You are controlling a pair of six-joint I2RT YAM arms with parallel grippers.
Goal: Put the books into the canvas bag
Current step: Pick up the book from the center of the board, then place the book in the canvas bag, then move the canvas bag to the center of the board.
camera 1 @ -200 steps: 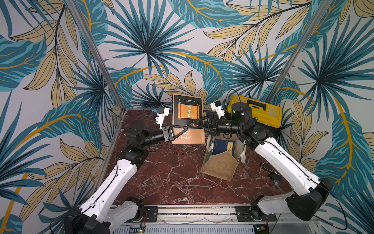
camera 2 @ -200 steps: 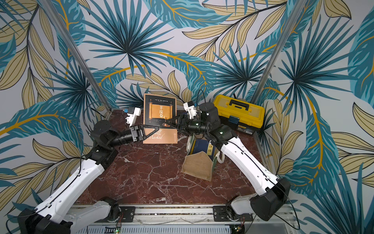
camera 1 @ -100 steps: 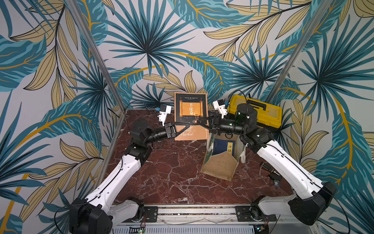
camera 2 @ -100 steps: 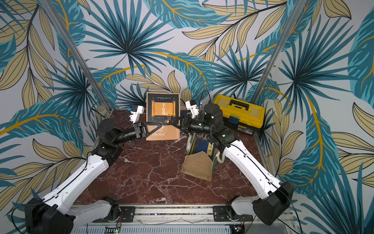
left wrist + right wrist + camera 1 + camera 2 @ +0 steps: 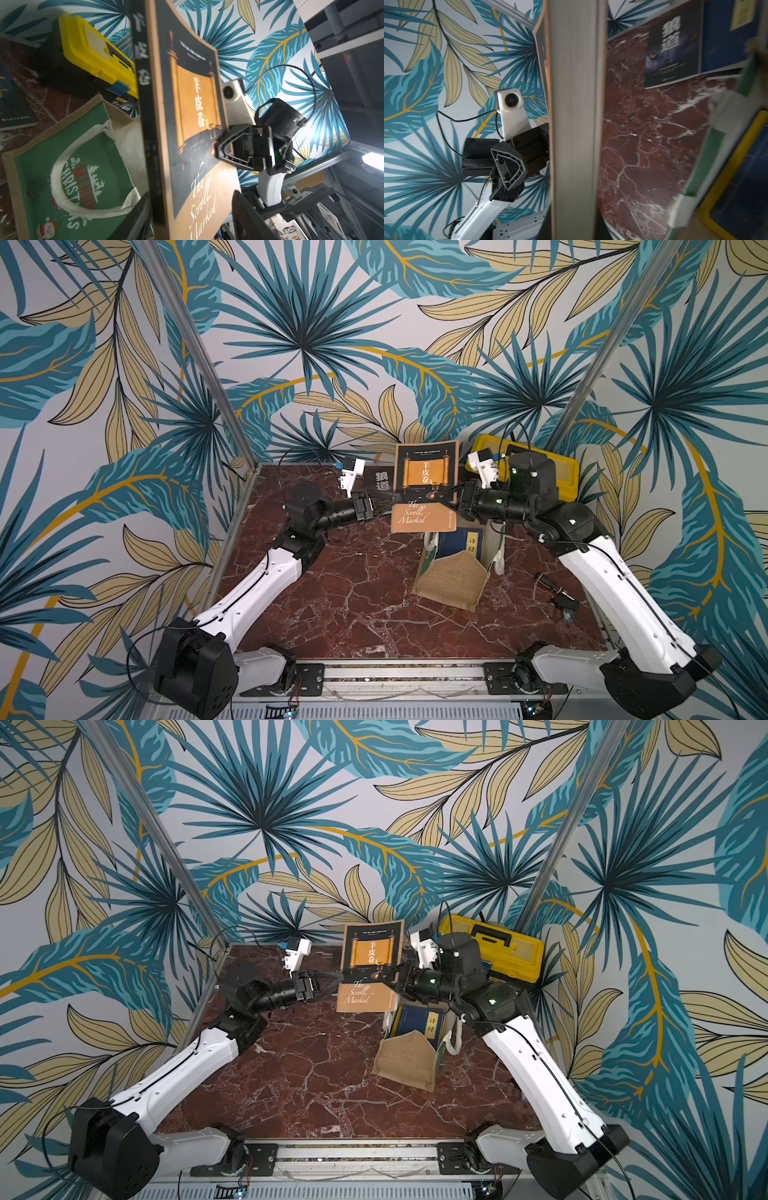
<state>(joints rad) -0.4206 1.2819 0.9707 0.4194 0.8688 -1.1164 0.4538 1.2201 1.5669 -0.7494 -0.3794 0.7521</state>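
So, the right gripper [image 5: 439,494] is clamped on the page-side edge of the orange-and-black book [image 5: 424,472], about halfway up, and that's what carries it. The left gripper [image 5: 386,506] sits at the opposite edge, the spine side, with its jaws spread. In the left wrist view they stand either side of the book with a clear gap to the front cover, so there's no pinch from that side. The book hangs upright in the air above the bench [image 5: 353,593], front cover facing the top cameras and a bit bowed.

The canvas bag [image 5: 451,585] stands on the bench just below it, toward the right arm's side. Its mouth is open and a navy book [image 5: 459,545] is standing inside. A dark wolf-cover book [image 5: 380,481] lies flat near the back wall, behind the left gripper. The yellow toolbox [image 5: 557,472] sits in the back corner behind the right arm.
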